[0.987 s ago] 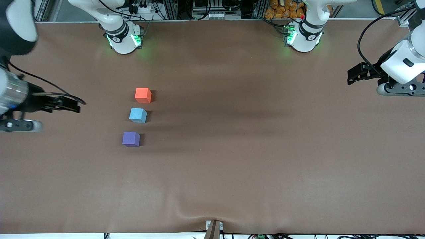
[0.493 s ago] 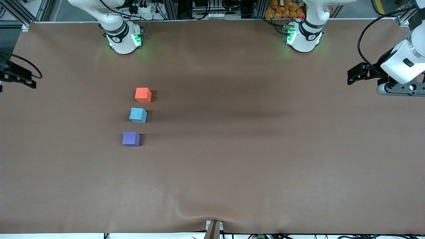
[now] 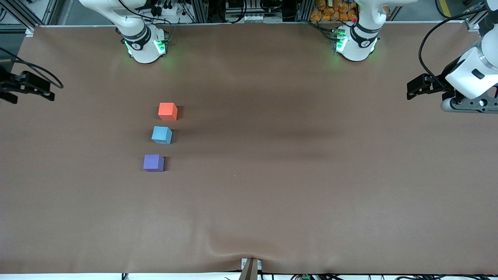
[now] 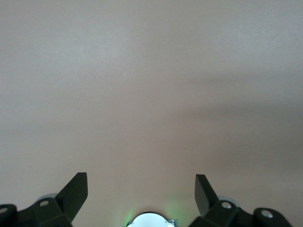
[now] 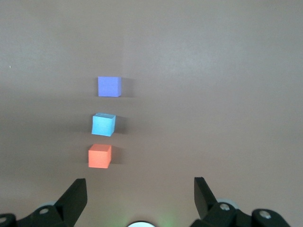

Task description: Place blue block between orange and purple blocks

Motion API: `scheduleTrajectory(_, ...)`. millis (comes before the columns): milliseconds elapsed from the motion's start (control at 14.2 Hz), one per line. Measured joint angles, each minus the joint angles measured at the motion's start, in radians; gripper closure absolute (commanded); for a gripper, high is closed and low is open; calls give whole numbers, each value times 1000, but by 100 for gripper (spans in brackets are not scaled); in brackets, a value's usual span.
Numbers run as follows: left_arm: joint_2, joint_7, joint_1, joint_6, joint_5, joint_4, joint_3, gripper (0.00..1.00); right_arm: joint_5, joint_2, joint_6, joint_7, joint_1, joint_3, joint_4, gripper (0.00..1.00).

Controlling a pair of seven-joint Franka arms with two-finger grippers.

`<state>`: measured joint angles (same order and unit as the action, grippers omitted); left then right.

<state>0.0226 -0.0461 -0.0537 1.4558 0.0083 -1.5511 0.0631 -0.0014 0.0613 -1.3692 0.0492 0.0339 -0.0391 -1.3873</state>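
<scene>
Three cubes lie in a row on the brown table. The blue block [image 3: 162, 135] sits between the orange block [image 3: 167, 111] and the purple block [image 3: 153, 162], with a gap on each side. The orange one is farthest from the front camera and the purple one nearest. The right wrist view shows the same row: orange block [image 5: 100, 156], blue block [image 5: 103, 124], purple block [image 5: 109, 86]. My right gripper [image 5: 140, 185] is open and empty, high over the table's right-arm end; only a black part of its wrist [image 3: 29, 86] shows in the front view. My left gripper [image 3: 461, 105] [image 4: 141, 182] is open and empty, and waits over the left-arm end.
The brown table cover [image 3: 295, 175] has a small wrinkle at the edge nearest the front camera [image 3: 233, 252]. Both robot bases [image 3: 144, 46] [image 3: 356, 44] stand with green lights along the edge farthest from that camera. The left wrist view shows only bare table cover [image 4: 151, 94].
My right arm has pulled away from the blocks toward its end of the table, nearly out of the front view. The blocks and my left arm have not moved.
</scene>
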Motion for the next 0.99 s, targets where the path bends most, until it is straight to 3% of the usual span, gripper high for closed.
scheduleTrajectory(493,5,0,0,0,0,0,0,0,19,-80,-61,-45,0,8,-106,0)
scheduleTrajectory(987,5,0,0,0,0,5,0,0,40,-89,-74,-47,0,13,-117,0)
